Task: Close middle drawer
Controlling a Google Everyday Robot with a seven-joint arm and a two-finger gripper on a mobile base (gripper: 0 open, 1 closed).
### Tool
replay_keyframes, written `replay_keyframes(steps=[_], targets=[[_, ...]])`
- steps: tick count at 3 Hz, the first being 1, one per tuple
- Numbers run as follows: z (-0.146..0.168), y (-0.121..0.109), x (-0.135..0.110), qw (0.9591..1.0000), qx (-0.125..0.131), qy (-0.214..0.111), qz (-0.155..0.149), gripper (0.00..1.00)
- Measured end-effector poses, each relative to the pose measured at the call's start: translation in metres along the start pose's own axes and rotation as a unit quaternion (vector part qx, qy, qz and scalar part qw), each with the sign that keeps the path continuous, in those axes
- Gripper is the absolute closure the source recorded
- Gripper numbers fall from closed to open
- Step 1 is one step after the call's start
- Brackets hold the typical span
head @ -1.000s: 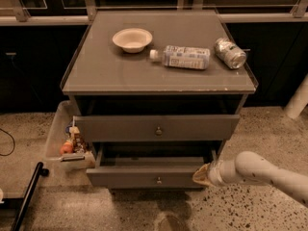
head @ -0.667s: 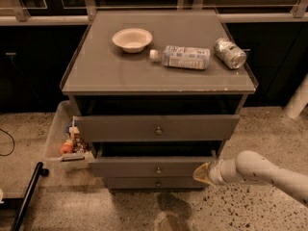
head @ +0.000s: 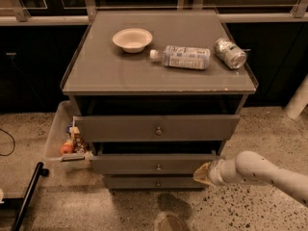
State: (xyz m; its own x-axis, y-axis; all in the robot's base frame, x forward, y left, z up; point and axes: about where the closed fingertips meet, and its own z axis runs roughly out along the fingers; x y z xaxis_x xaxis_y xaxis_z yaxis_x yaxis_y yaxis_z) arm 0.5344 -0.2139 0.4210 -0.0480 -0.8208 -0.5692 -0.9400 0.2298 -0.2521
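The grey cabinet [head: 96, 76] has three drawers. The middle drawer [head: 125, 164] has a plain flat front and a small round knob [head: 158, 167]. It stands out only a little, with a thin dark gap above it. My gripper [head: 203, 173] is on the end of the white arm [head: 260, 170] that comes in from the lower right. Its tip is against the right end of the middle drawer's front. The top drawer [head: 120, 128] also stands out a little. The bottom drawer [head: 134, 182] sits furthest back.
On the cabinet top lie a white bowl [head: 132, 39], a plastic bottle on its side [head: 183, 57] and a can on its side [head: 230, 53]. A clear bin [head: 55, 134] with small items sits on the floor to the left. A black pole [head: 26, 196] leans at lower left.
The middle drawer has slid in from well pulled out to nearly shut. My gripper has stayed nearly in place.
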Motion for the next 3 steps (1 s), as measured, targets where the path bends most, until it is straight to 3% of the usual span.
replay_keyframes(steps=[1,2,3], targets=[[0.0,0.0,0.0,1.0,0.0,0.0,0.0,0.12],[0.008,-0.012,-0.005,0.9999,0.008,-0.005,-0.01,0.0],[0.008,-0.012,-0.005,0.9999,0.008,-0.005,-0.01,0.0]])
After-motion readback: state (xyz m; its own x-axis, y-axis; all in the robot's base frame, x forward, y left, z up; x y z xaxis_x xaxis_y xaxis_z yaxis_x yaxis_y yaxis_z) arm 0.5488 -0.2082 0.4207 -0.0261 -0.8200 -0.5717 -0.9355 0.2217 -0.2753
